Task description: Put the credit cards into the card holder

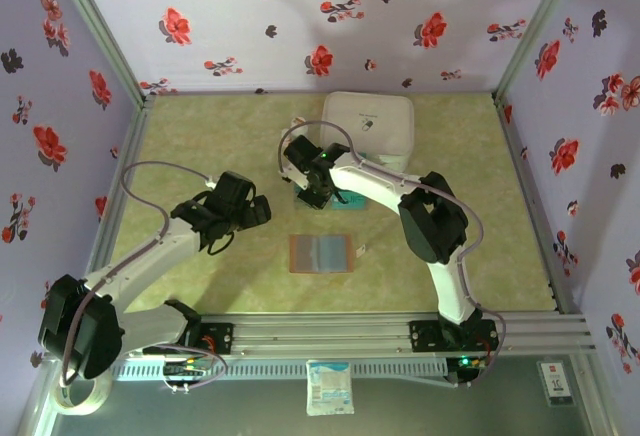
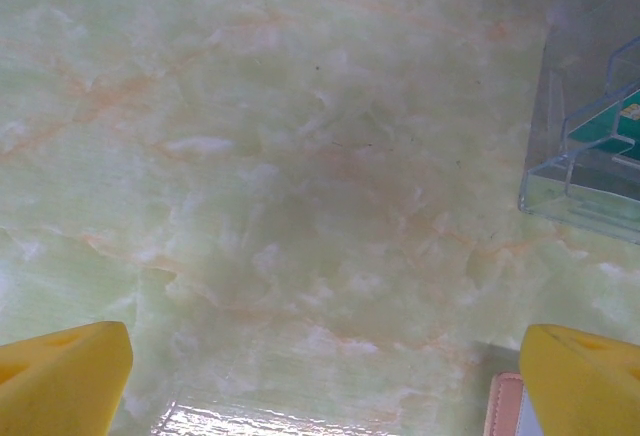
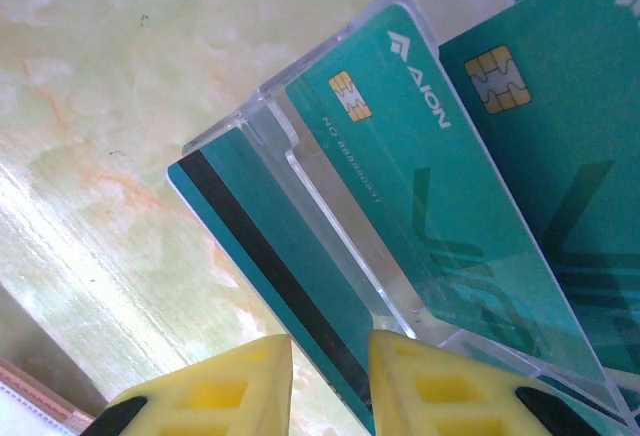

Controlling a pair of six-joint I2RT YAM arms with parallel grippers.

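Nearest my bases, the card holder (image 1: 320,253) lies open on the table (image 1: 200,136), and my left gripper (image 2: 320,386) hangs spread wide beside it, holding nothing. Farther out, my right gripper (image 3: 330,348) has its jaws close together around the corner of a black-striped credit card (image 3: 270,246) at the clear tray (image 3: 300,161); I cannot tell whether they pinch it. More credit cards (image 3: 440,186) stand inside

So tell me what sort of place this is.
Probably a robot test booth: flower-print walls enclose a marbled green tabletop, and the left arm and right arm are bolted to a metal rail at its near edge.
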